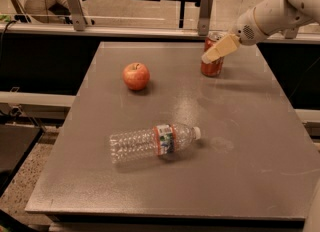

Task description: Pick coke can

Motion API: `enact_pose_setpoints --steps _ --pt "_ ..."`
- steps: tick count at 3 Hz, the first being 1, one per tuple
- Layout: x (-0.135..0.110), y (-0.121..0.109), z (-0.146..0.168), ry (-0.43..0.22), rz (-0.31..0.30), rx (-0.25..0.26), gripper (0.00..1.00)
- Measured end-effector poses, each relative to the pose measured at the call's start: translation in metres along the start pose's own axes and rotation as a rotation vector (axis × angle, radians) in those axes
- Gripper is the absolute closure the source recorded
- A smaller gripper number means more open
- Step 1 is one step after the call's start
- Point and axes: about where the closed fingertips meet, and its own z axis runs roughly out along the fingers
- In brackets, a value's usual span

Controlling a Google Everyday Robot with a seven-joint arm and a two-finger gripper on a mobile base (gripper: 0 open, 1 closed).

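Grey table point(250, 176), lab benches behind. Coke can point(212, 69) stands upright near the far right edge, long axis vertical. Gripper point(211, 55) reaches in from the right, overlapping the can's upper part. Grip state: cannot tell.

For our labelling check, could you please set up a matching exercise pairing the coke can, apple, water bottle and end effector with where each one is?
1. coke can
2. apple
3. water bottle
4. end effector

A. lying on its side near the middle of the table
B. upright at the table's far right
C. at the can's upper part
D. left of the can, apart from it

Pairs: 1-B, 2-D, 3-A, 4-C.
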Motion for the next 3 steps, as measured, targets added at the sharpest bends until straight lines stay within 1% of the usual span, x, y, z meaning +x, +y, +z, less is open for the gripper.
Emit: enact_pose_setpoints --steps 2,3 --pt "-0.005 0.007 0.003 -0.017 -0.009 -0.039 0.63" --pt "-0.021 0.022 -0.008 -0.040 -0.048 -0.082 0.87"
